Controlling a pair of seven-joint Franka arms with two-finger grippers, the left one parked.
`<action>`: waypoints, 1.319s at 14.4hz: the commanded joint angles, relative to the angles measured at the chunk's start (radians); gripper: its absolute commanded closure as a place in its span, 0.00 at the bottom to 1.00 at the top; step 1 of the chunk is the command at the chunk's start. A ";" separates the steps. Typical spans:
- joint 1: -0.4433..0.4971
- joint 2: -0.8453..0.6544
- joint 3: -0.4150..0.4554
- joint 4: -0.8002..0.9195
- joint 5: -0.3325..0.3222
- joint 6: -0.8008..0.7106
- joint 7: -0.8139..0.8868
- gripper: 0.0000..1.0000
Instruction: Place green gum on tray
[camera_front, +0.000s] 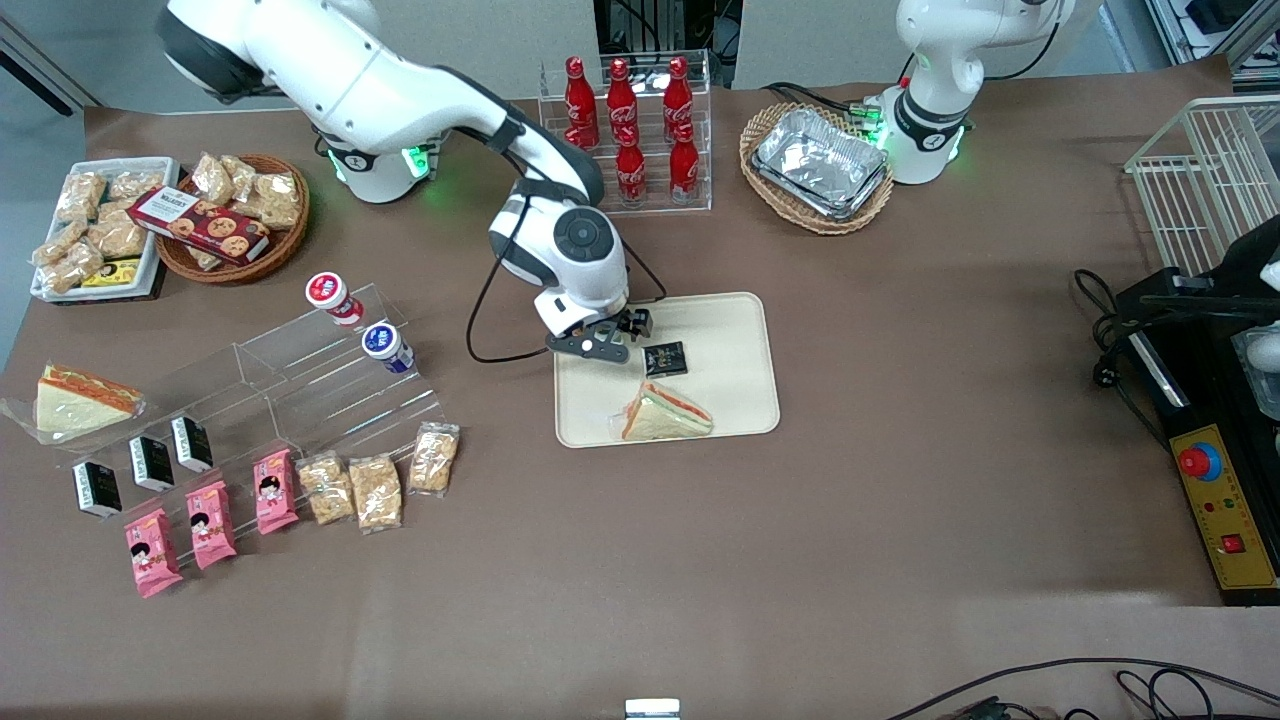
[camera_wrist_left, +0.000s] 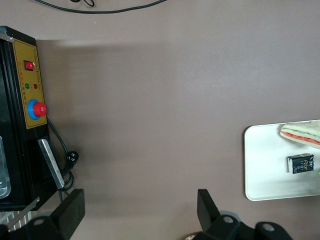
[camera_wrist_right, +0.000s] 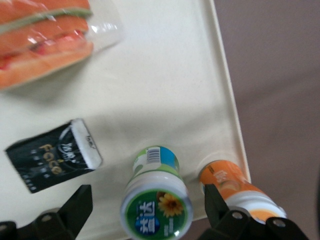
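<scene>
The pincer (camera_wrist_right: 145, 210) hangs open over the tray (camera_wrist_right: 170, 85), its fingers apart from the gum (camera_wrist_right: 156, 200) standing between them. An orange bottle (camera_wrist_right: 235, 187) stands just beside the gum.

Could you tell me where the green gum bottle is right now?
In the right wrist view, the green gum stands on the tray between the open gripper fingers, beside an orange-lidded bottle and a black packet.

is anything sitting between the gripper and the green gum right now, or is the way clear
Nothing visible does. In the right wrist view the green gum stands upright on the tray, in the gap of the open gripper. An orange-lidded bottle stands beside it at the tray's rim, outside the gripper's fingers.
</scene>
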 joint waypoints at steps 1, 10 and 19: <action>-0.003 -0.165 0.025 0.059 0.033 -0.206 0.006 0.00; -0.419 -0.381 0.019 0.239 0.216 -0.669 -0.780 0.00; -0.785 -0.475 0.009 0.333 0.303 -0.793 -1.241 0.00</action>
